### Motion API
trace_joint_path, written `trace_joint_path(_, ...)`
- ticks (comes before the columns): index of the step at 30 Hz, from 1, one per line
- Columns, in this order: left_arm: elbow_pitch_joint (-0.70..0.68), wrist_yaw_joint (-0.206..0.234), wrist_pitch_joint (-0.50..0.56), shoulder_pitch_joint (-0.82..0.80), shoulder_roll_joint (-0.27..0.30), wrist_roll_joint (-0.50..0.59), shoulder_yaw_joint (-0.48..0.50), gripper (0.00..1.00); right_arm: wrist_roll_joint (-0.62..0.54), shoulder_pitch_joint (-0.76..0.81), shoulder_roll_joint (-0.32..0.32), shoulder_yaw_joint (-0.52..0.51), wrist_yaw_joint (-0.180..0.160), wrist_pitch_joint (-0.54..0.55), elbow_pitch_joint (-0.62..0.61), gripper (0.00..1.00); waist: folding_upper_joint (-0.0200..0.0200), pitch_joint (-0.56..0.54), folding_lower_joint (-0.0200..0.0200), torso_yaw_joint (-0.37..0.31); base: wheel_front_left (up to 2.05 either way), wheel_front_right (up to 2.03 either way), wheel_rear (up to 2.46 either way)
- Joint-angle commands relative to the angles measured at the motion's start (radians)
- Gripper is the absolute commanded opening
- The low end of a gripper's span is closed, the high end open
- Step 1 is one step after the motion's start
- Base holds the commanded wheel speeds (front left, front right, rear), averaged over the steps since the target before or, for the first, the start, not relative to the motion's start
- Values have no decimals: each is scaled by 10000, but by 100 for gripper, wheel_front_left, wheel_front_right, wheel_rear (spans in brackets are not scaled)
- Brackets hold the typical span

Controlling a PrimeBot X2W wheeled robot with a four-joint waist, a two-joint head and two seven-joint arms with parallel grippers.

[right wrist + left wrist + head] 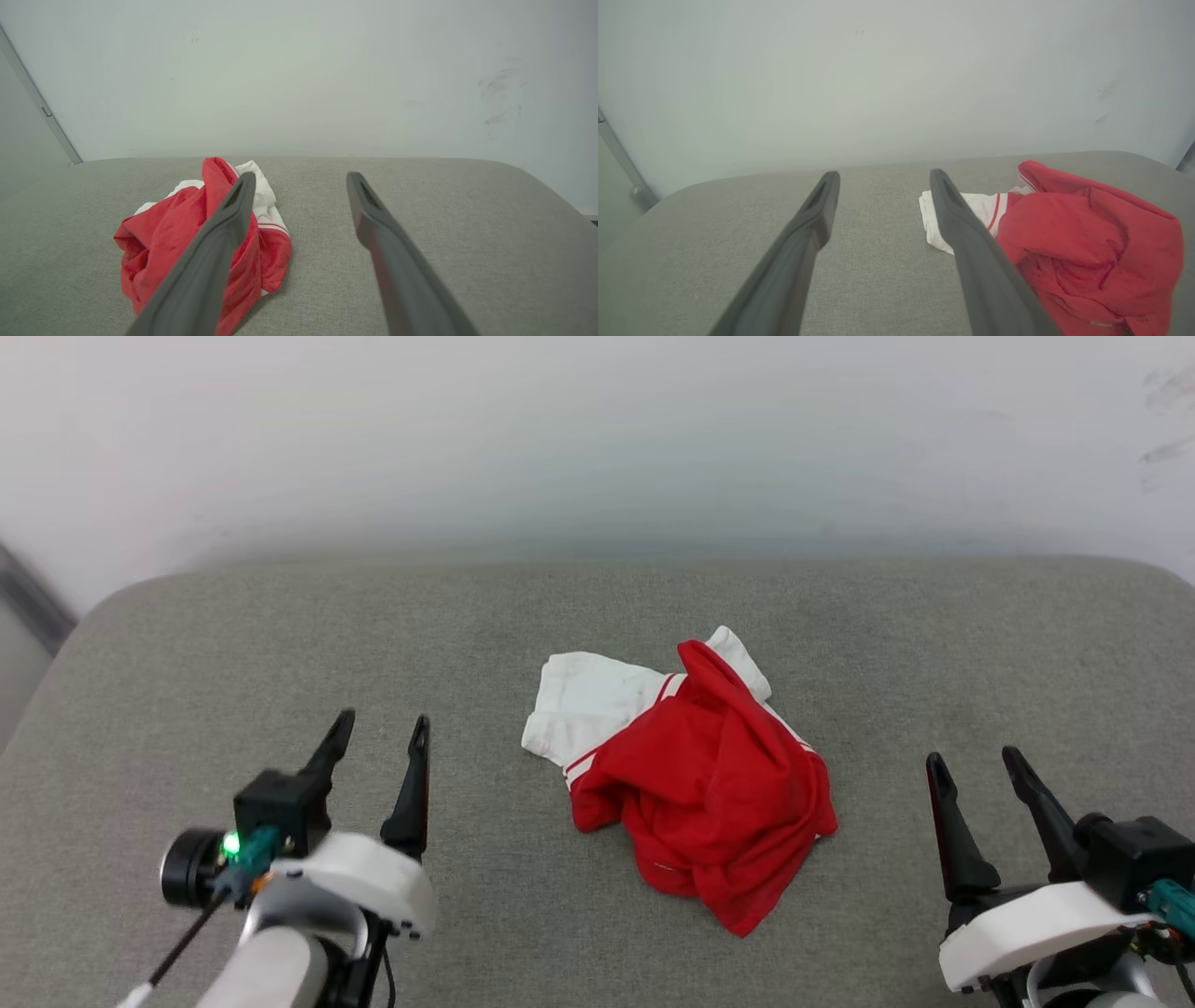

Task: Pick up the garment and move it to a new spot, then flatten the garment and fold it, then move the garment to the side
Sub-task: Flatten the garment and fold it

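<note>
**Jersey bunched mid-pad, both grippers wide open on either side of it**

The red soft-fabric jersey (700, 775) with white panels and striped trim is sitting crumpled in a heap near the middle of the grey woven-fabric pad (233, 644). Its long axis is running diagonally in the head view. The white end is pointing up and toward your left arm, and the red tail is trailing down toward the near edge, a bit right of centre.

Your left gripper (384, 717) is hanging off to the jersey's left with its two dark fingers spread wide and holding nothing. Your right gripper (973, 757) is doing the same on the other side, also spread and empty. Neither is touching cloth. I'd call the gaps about even. The left one is facing the white end and the right one is facing the red bulk, so honestly either arm works for the first grab, and each just needs to swing inward toward the heap.

As for room, you're looking at bare pad on both sides of the jersey and in front of it. The far edge is butting up toward the plain white wall (597, 448), and the far corners are rounded off, so I'd be keeping the new spot away from there.
</note>
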Motion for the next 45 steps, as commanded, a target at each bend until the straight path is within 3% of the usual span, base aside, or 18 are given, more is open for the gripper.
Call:
trace_joint_path(1,-29,-151,318,-574,106,86,-97,100,13,-240,16,27,-3,-17,-59,100,0,276,0,-119,0,0,0)
trace_joint_path(7,193,-789,1518,-2577,131,143,-460,100,70,-677,18,128,-3,-142,6,100,0,970,0,-488,0,0,0)
trace_joint_path(12,1067,-1644,3582,-4533,101,-529,-692,100,250,-1098,16,212,-3,-389,165,100,0,1704,0,-946,0,0,0)
trace_joint_path(20,3468,-2890,6665,-6311,324,-1400,-1410,100,548,-1588,16,375,-3,-916,700,100,0,2471,0,-1739,0,0,0)
trace_joint_path(25,4723,-3136,7732,-6573,498,-1814,-1865,100,819,-1806,18,459,-3,-1260,1078,100,0,2760,0,-2139,0,0,0)
trace_joint_path(35,6562,-3218,9464,-6317,599,-2385,-2748,100,998,-2061,16,578,-3,-1685,1621,100,0,3038,0,-2473,0,0,0)
trace_joint_path(36,6728,-3219,9648,-6224,578,-2452,-2812,80,1020,-2096,16,594,-3,-1684,1663,100,0,3046,0,-2490,0,0,0)
trace_joint_path(38,6995,-3223,9928,-6050,512,-2636,-2895,0,1044,-2160,16,625,-2,-1719,1722,100,0,3049,0,-2514,0,0,0)
trace_joint_path(40,7134,-3227,9960,-5968,449,-2765,-2945,0,1054,-2193,16,622,-3,-1748,1777,100,0,3023,0,-2507,0,0,0)
trace_joint_path(45,6801,-3232,8628,-6020,495,-2601,-3027,0,1002,-2140,16,461,-3,-1756,1846,100,0,2831,0,-2325,0,0,0)
